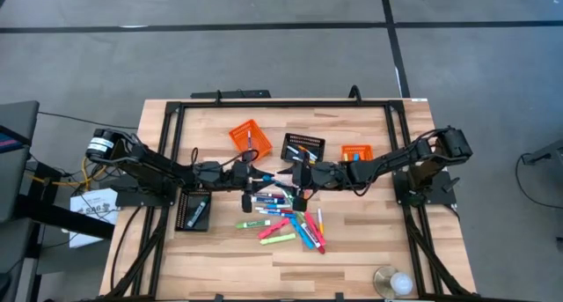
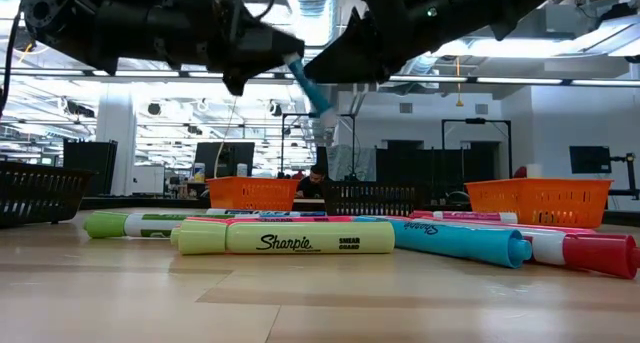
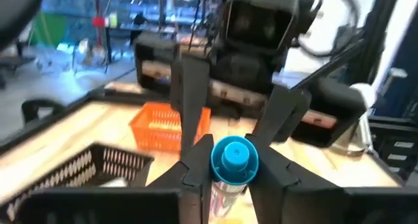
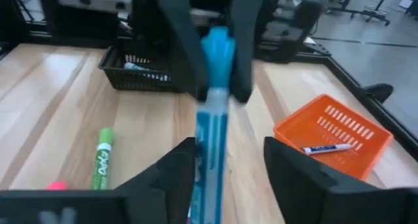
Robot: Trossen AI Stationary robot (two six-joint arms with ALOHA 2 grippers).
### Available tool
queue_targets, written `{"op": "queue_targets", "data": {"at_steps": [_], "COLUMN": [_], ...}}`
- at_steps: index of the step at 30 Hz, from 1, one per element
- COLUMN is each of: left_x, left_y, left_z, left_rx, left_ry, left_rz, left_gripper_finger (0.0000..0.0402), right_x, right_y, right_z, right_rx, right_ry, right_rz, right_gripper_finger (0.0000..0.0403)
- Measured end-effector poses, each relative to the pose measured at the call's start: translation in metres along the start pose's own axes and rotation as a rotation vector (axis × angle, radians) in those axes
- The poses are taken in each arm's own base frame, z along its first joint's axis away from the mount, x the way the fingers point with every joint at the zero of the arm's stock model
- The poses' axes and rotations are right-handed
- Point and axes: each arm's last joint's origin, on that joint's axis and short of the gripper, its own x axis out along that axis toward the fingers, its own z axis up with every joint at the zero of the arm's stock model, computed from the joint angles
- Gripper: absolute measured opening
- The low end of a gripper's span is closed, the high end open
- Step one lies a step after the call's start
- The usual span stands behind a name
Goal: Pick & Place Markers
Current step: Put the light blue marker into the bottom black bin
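Note:
A blue marker (image 1: 271,175) hangs in the air over the table's middle, between my two grippers. My left gripper (image 3: 232,164) comes in from the table's left and is shut on it. My right gripper (image 4: 232,155) faces it from the right, and its open fingers stand on either side of the marker's white-labelled body (image 4: 210,139). Below them, several loose markers (image 1: 286,218) in mixed colours lie flat on the wood. A yellow highlighter (image 2: 285,238) lies nearest in the low view. My left gripper pinches the blue marker near its capped end (image 4: 219,51) between its two fingers (image 4: 186,48), coming in about level from the table's left. The marker sticks out past the fingertips toward my right gripper, tilted with its free end (image 2: 322,108) lower, clear of the table. My right gripper stands open around the marker's free half; I cannot tell whether a finger touches it.
Two orange baskets (image 1: 248,136) (image 1: 356,152) and a black basket (image 1: 303,147) stand along the far side. Another black basket (image 1: 193,209) sits at the left. One orange basket holds a marker (image 4: 330,147). A black frame (image 1: 264,102) borders the tabletop.

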Motion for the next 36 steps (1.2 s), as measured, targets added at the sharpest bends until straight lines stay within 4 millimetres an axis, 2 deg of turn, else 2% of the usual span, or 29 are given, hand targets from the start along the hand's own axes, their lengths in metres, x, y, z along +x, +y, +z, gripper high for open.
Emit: {"op": "queue_targets", "data": {"at_steps": [5, 8, 11, 17, 23, 25, 28, 33, 36], "left_x": [-0.007, -0.021, -0.045, -0.105, -0.152, -0.160, -0.164, -0.166, -0.169], "left_y": [0.002, 0.006, 0.009, 0.013, 0.020, 0.021, 0.020, 0.017, 0.017], "left_z": [-0.006, -0.005, 0.005, 0.023, 0.022, 0.021, 0.023, 0.034, 0.031], "left_rx": [-0.104, -0.170, -0.247, -0.460, -0.600, -0.634, -0.672, -0.786, -0.808], "left_ry": [0.154, 0.296, 0.405, 0.594, 0.787, 0.823, 0.850, 0.861, 0.933], "left_rz": [0.041, 0.077, 0.110, 0.110, 0.109, 0.113, 0.032, -0.024, -0.005], "left_gripper_finger": [0.0077, 0.0068, 0.0068, 0.0078, 0.0070, 0.0076, 0.0082, 0.0071, 0.0068], "right_x": [0.002, 0.003, 0.003, 0.005, 0.005, 0.005, 0.005, 0.005, 0.005], "right_y": [-0.008, -0.012, -0.016, -0.023, -0.024, -0.023, -0.022, -0.022, -0.022], "right_z": [-0.001, -0.002, -0.003, -0.004, -0.004, -0.004, -0.004, -0.004, -0.004], "right_rx": [0.007, 0.011, 0.012, 0.020, 0.032, 0.030, 0.030, 0.030, 0.031], "right_ry": [0.007, 0.014, 0.027, 0.031, 0.032, 0.031, 0.031, 0.031, 0.031], "right_rz": [-0.024, -0.036, -0.043, -0.059, -0.062, -0.058, -0.056, -0.055, -0.055], "right_gripper_finger": [0.0213, 0.0226, 0.0230, 0.0227, 0.0226, 0.0226, 0.0226, 0.0226, 0.0226]}}
